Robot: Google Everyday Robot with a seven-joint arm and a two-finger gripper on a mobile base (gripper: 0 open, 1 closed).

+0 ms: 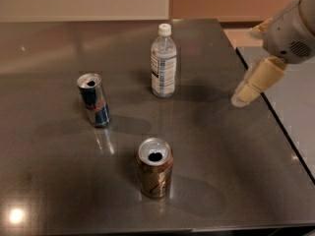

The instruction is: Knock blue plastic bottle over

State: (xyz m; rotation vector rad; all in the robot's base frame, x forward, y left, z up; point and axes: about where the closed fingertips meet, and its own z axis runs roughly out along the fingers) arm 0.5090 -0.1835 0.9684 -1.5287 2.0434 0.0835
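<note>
The gripper [248, 90] hangs at the right side of the frame, a cream-coloured piece slanting down and to the left from the grey arm housing [290, 33] in the upper right corner. Its tip hovers above the right edge of the dark table [221, 156], close to the seam where a second surface [295, 102] adjoins. It holds nothing and touches nothing. It is open.

To its left, well apart from it, the blue plastic bottle [163, 63] stands upright in the upper middle of the frame. It has a white cap on top and a pale label round its body. Bare tabletop lies between the bottle and the gripper.

Further left, in the middle left of the frame, a slim blue-silver can [93, 100] stands upright with its top opened. In the lower middle, nearest the camera, a brown-gold can [155, 167] also stands upright and opened. The three containers are well apart from one another. A bright spot of reflected light sits in the table's lower left corner.
</note>
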